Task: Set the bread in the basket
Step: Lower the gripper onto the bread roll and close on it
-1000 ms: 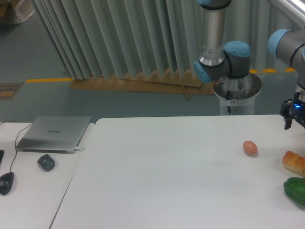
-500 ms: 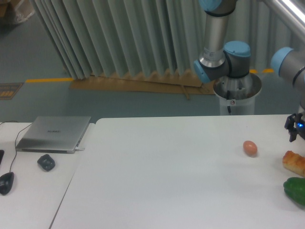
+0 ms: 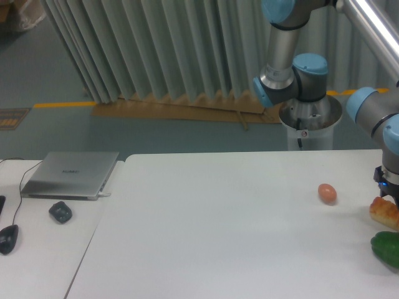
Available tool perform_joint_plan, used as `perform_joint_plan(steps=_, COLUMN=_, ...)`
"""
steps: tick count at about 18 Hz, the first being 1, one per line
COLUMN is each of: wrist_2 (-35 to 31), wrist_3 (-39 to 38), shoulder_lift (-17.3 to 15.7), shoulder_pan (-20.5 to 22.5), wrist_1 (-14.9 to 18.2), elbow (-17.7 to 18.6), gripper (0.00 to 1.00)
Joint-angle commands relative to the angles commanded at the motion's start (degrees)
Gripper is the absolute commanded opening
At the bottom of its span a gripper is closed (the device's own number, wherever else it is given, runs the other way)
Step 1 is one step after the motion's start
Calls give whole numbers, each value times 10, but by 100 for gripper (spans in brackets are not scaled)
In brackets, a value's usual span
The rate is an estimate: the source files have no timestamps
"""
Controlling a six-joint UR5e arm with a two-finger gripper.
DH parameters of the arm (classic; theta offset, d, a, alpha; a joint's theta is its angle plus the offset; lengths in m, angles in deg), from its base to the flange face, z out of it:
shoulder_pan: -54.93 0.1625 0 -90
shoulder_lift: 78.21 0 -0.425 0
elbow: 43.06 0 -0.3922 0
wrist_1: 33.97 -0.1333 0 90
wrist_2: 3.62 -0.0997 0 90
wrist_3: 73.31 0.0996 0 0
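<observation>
The bread (image 3: 384,213), a golden-orange blocky chunk with a brown crust, lies on the white table (image 3: 237,237) at the far right, cut by the frame edge. My gripper (image 3: 389,190) hangs directly above it at the right edge, though I cannot tell whether its dark tip touches the bread's top or how far above it is. Only part of it shows, but the jaws stand wide open. No basket is in view.
A brown-pink egg (image 3: 327,193) lies left of the bread. A shiny green pepper (image 3: 386,248) lies just in front of the bread. A laptop (image 3: 72,174), a dark small object (image 3: 60,212) and a mouse (image 3: 7,238) are on the left desk.
My gripper has come down towards the bread. The bread, egg and pepper have not moved.
</observation>
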Motion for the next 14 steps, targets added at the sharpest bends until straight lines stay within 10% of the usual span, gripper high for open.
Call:
perform_joint_plan(steps=12, wrist_2=-5, wrist_3=-12, shoulder_lift=9, shoulder_pan=-4, wrist_1=-56, elbow=31, gripper=96)
perform_joint_plan(steps=14, wrist_2=-9, wrist_3=-22, shoulder_lift=6, shoulder_pan=-4, wrist_1=-55, elbow=31, gripper=34)
